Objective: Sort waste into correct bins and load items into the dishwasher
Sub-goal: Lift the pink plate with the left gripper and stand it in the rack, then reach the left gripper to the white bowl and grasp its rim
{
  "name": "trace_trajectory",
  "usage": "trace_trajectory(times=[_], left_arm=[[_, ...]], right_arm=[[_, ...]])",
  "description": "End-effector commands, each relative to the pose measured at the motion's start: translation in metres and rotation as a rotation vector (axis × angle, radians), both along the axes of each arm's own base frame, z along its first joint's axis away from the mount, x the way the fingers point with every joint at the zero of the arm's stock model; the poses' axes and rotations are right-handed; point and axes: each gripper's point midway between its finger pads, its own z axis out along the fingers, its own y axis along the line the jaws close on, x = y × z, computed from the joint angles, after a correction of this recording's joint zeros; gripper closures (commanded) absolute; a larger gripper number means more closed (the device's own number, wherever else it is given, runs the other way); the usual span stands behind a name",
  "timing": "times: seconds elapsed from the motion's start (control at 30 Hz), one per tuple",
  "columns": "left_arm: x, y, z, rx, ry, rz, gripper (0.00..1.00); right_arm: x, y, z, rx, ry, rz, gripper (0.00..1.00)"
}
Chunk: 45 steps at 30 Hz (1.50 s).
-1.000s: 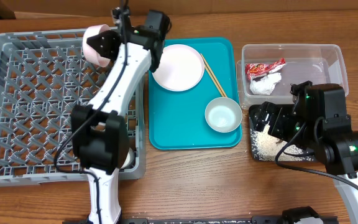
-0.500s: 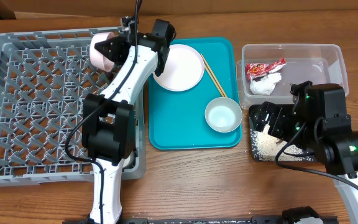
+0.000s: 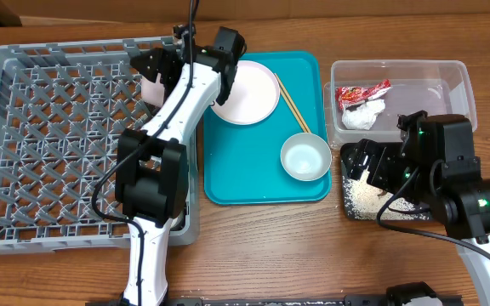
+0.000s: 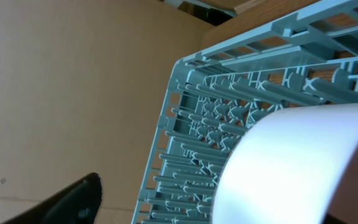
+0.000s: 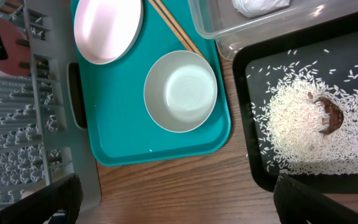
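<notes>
My left gripper (image 3: 154, 71) hangs over the far right corner of the grey dishwasher rack (image 3: 58, 144), jaws open. A small white bowl (image 4: 303, 165) lies between them, well apart from the left finger (image 4: 67, 202); from overhead the bowl (image 3: 150, 87) shows just under the gripper. On the teal tray (image 3: 228, 183) rest a white plate (image 3: 245, 91), chopsticks (image 3: 292, 102) and another bowl (image 3: 305, 157). The clear tub (image 3: 449, 72) holds the wrapper (image 3: 362, 92) and tissue (image 3: 364, 113). Rice (image 5: 297, 130) covers the black tray (image 5: 253, 162). My right gripper (image 5: 179, 211) is open and empty.
The teal tray sits tight between the rack's right wall (image 5: 48, 74) and the tub and black tray. My right arm's body (image 3: 466, 187) hangs over the black tray. Bare wooden table (image 3: 262, 246) runs along the front.
My left gripper was shut on the small bowl and has opened. The bowl has sunk lower at the rack's corner. The right arm has not moved.
</notes>
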Motion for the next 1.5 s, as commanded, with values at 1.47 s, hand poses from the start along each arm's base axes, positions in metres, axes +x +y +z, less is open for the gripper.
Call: trace_trajectory(times=[1.47], left_arm=[[-0.108,-0.296,-0.070,-1.295,0.613,-0.551,0.15]], right_arm=[[0.003,-0.001,0.009,-0.003,-0.030,-0.004,0.00]])
